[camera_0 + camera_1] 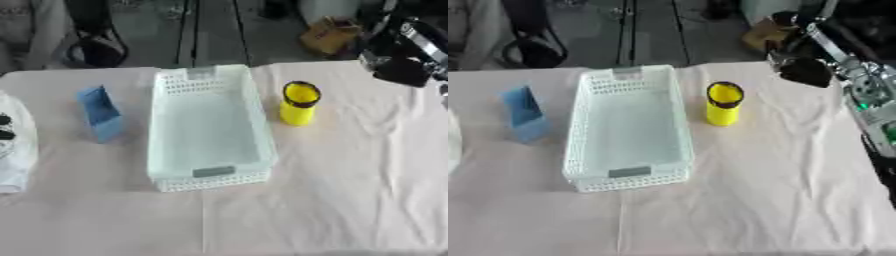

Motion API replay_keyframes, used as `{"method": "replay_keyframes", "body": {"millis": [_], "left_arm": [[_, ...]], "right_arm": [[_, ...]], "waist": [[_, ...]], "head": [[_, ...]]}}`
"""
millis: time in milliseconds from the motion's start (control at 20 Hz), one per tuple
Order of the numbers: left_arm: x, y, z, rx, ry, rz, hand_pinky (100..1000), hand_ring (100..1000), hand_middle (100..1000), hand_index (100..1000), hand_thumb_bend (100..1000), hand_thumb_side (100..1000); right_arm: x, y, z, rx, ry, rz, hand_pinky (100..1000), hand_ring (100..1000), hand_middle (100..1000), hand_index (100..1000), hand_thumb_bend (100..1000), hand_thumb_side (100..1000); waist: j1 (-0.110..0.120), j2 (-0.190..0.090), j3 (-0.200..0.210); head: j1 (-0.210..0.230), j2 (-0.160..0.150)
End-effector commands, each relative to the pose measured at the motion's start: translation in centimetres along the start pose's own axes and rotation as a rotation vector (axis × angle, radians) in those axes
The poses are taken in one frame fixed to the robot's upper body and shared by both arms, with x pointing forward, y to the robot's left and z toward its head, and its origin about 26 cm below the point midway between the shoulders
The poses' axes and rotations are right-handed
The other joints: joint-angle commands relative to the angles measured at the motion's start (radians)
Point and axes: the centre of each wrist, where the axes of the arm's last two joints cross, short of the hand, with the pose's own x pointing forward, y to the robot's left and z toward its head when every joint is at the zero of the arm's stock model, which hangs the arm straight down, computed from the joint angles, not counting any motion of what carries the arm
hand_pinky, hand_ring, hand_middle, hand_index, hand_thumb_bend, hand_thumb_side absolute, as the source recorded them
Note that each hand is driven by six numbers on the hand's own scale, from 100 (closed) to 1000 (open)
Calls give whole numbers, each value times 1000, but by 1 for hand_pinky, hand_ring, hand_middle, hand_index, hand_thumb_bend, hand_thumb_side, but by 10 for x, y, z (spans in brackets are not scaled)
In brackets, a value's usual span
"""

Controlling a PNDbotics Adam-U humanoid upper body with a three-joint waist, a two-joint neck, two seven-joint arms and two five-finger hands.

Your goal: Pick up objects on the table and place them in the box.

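A white slotted box [213, 183] stands in the middle of the table, long side running away from me, with nothing inside. To its right, a short gap away, a yellow cylinder with a black rim [298, 105] stands upright. Left of the box a blue folded or wedge-shaped thing [100, 114] stands on the cloth. My right hand [801, 71] shows as a dark shape at the table's far right edge, up and to the right of the yellow cylinder and well apart from it. The silver and black forearm [859, 80] runs back to the right. No left hand shows.
A pale pink cloth [332, 200] covers the table, wrinkled on the right. A white rounded thing with black marks [16, 150] lies at the left edge. Beyond the far edge are a chair base, a cardboard box [329, 35] and floor.
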Motion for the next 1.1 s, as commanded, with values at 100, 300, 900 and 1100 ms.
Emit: {"method": "replay_keyframes", "body": {"millis": [100, 300, 900, 1100], "left_arm": [[8, 1, -6, -17, -37, -15, 558, 630, 651, 845, 256, 923], [11, 0, -7, -22, -50, -13, 558, 629, 651, 845, 255, 924], [12, -3, -8, -44, -57, -12, 558, 629, 650, 846, 250, 929], [12, -3, -8, -46, -55, -9, 559, 629, 651, 847, 250, 930]], "right_arm": [[-2, -5, -15, 28, -1, 50, 632, 725, 878, 952, 167, 574], [-2, 0, -29, 53, 16, 60, 644, 738, 887, 956, 173, 608], [-13, 15, -59, 174, 91, 234, 794, 889, 942, 955, 351, 699], [-18, 18, -61, 159, 133, 273, 821, 903, 940, 950, 365, 759]], "waist": [[2, 0, 6], [4, 14, 14], [5, 33, 48], [5, 32, 55]], "head": [[-6, 3], [-11, 4], [-24, 9], [-27, 9]]}}
